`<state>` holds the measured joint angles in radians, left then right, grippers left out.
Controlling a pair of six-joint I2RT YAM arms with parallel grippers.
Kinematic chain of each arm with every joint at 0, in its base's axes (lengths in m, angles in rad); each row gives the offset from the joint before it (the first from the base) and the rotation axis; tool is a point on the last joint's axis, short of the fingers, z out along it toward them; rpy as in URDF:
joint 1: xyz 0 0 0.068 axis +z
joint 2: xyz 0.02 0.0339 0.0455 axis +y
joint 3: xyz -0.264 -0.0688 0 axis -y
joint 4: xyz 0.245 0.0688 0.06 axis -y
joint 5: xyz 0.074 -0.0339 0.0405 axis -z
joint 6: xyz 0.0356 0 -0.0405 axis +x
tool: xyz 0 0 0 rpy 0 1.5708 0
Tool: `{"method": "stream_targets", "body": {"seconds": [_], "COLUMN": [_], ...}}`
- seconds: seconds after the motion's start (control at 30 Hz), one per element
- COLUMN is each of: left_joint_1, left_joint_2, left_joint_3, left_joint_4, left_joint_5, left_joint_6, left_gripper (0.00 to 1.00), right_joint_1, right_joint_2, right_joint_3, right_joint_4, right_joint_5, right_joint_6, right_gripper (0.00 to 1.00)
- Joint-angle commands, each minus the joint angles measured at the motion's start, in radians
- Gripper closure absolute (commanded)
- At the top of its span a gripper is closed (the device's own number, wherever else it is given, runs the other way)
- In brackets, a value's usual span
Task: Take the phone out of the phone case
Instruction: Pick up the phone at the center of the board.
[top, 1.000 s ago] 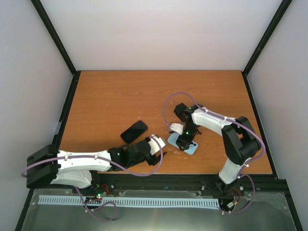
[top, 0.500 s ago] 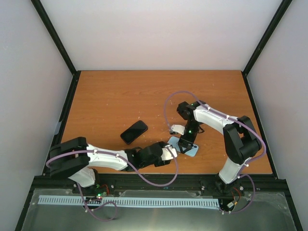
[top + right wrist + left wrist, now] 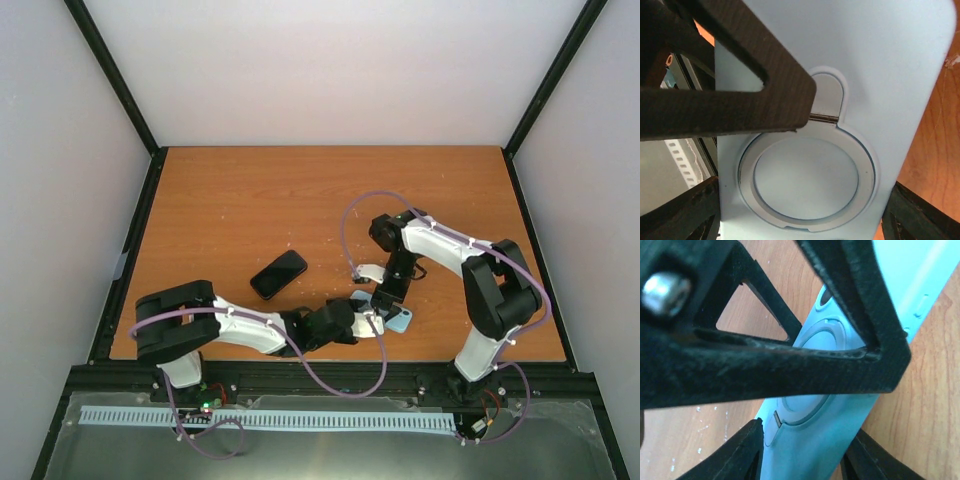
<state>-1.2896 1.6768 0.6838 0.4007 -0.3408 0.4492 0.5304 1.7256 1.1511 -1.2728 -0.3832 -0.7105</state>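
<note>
**A:** Where to look for the phone case (image 3: 398,318)?

**B:** Close to the front edge of the table (image 3: 230,200), right of centre. Pale blue, ringed back facing up. Impossible to say whether anything sits inside.

**A:** And the pincers?

**B:** Standing over it from the far side, the right gripper (image 3: 384,297). Spread wide, with the case filling the gap in the wrist view. Can't tell whether pressing or merely around it. Stretched low along the front edge from the left, the left gripper (image 3: 366,322). Partly apart, astride the case's near-left end. Unclear whether pinching or just beside.

**A:** Anything else on the wood?

**B:** A black phone (image 3: 278,273), flat, well left of the case and apart from both grippers.

**A:** Room to move?

**B:** Open wood across the whole far half and the far-left corner. Very little toward the front, just the table edge right beside the case.
</note>
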Motion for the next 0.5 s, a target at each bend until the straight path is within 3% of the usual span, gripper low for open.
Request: {"method": "stream_targets", "body": {"seconds": [0.0,0.33,0.4,0.47], "left_joint_1": [-0.019,-0.049,-0.05,-0.05], "left_joint_2": [0.013,0.023,0.015,-0.004], "left_joint_3": [0.015,0.022,0.023,0.025], "left_joint_4": [0.131,0.134,0.126,0.113], "left_joint_5": [-0.072,-0.114,-0.115,-0.103], "left_joint_6": [0.09,0.085,0.062,0.022], "left_gripper": [0.62,0.87,0.89,0.9], "right_joint_1": [0.0,0.0,-0.001,0.0], "right_joint_2": [0.024,0.017,0.013,0.003], "right_joint_3": [0.024,0.019,0.028,0.045], "right_joint_4": [-0.07,-0.05,-0.057,-0.069], "right_joint_5": [-0.085,-0.095,-0.099,-0.105], "right_joint_6": [-0.029,0.0,-0.002,-0.011], "right_gripper": [0.69,0.68,0.64,0.52]}}
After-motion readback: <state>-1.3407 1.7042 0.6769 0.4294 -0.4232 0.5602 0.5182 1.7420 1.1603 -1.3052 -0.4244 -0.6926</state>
